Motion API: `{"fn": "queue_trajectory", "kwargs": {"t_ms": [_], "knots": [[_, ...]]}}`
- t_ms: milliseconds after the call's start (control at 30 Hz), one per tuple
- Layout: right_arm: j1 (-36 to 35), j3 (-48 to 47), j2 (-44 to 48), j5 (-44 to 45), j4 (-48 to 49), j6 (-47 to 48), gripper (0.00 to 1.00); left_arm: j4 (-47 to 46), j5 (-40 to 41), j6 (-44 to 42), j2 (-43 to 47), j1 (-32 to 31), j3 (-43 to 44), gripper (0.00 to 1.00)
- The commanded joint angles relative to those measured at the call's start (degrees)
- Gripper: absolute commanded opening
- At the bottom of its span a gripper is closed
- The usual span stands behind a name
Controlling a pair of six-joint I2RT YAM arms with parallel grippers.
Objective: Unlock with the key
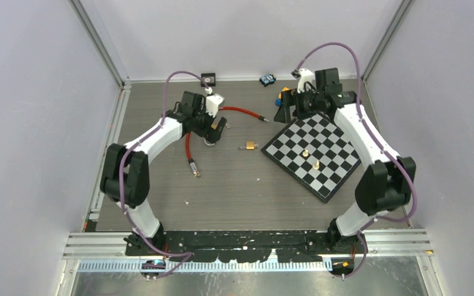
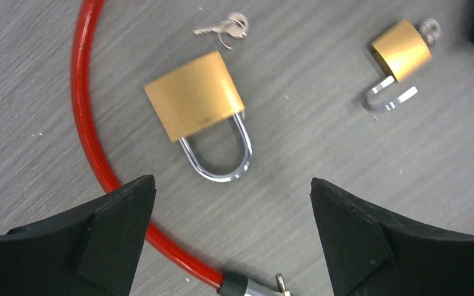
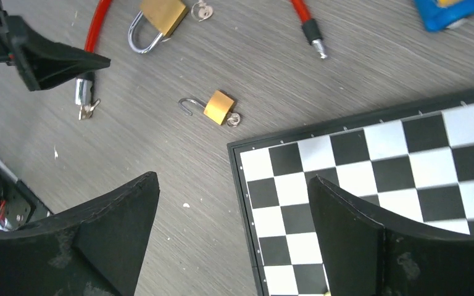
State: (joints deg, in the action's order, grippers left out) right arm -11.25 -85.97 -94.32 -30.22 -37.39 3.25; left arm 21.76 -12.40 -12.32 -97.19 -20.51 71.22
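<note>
Ahead of your left hand (image 2: 231,185), spread and empty: brass padlock (image 2: 194,95), steel shackle seated, keys (image 2: 225,26) just beyond. Ahead of your right hand (image 3: 233,180), also spread: smaller padlock (image 3: 219,106), shackle sprung.

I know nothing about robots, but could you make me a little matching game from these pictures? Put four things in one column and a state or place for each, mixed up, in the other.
Things
1. large padlock
2. small padlock
3. loose keys
4. red cable

States or places
A. hoop swung open, a key at its base
B. curves around one side of the large padlock
C. hoop shut
D. lying free, close to the large padlock's body

Pairs: 1-C, 2-A, 3-D, 4-B
</note>
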Motion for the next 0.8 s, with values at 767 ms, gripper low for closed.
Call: {"fn": "queue_trajectory", "kwargs": {"t_ms": [767], "knots": [[0.8, 18.6, 16.4, 1.2, 11.1, -5.6, 0.96, 13.1, 13.2, 9.3, -28.4, -3.3, 27.6, 1.0]]}}
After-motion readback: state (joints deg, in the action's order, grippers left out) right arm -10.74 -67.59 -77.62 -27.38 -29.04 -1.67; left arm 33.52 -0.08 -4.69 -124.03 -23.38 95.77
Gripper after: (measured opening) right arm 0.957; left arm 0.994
